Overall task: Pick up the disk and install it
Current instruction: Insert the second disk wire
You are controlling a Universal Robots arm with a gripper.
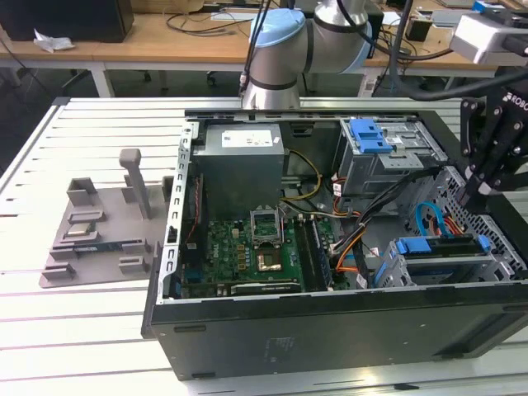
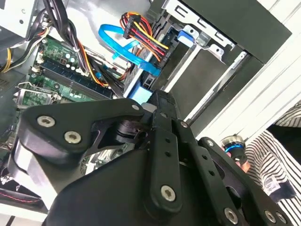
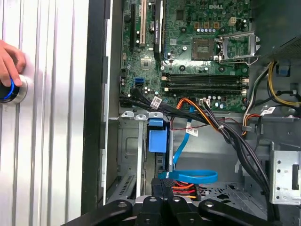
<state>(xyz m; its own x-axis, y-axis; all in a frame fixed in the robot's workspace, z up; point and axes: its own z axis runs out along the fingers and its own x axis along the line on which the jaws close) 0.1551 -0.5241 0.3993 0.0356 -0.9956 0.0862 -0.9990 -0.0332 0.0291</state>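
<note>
The open computer case (image 1: pixel 330 330) is seen on the table (image 1: pixel 82 313). The disk (image 1: pixel 441 246) sits in its bay inside the case, under the gripper (image 1: pixel 478 196). The gripper's fingers look pressed together, holding nothing. The cables (image 3: pixel 225 132) near the disk could be snagged.

I work in a robotics lab: my base (image 1: pixel 272 58) is bolted to a slotted aluminium table (image 1: pixel 91 305), and wooden workbenches (image 1: pixel 165 37) strewn with cables stand behind it. An opened desktop computer case (image 1: pixel 330 330) lies on the table with its motherboard (image 1: pixel 247 256) bare, beside a grey fixture plate (image 1: pixel 99 231). In the first wrist view, a person's hand (image 3: pixel 10 63) rests on a blue-lit push button (image 3: pixel 11 90).
</note>
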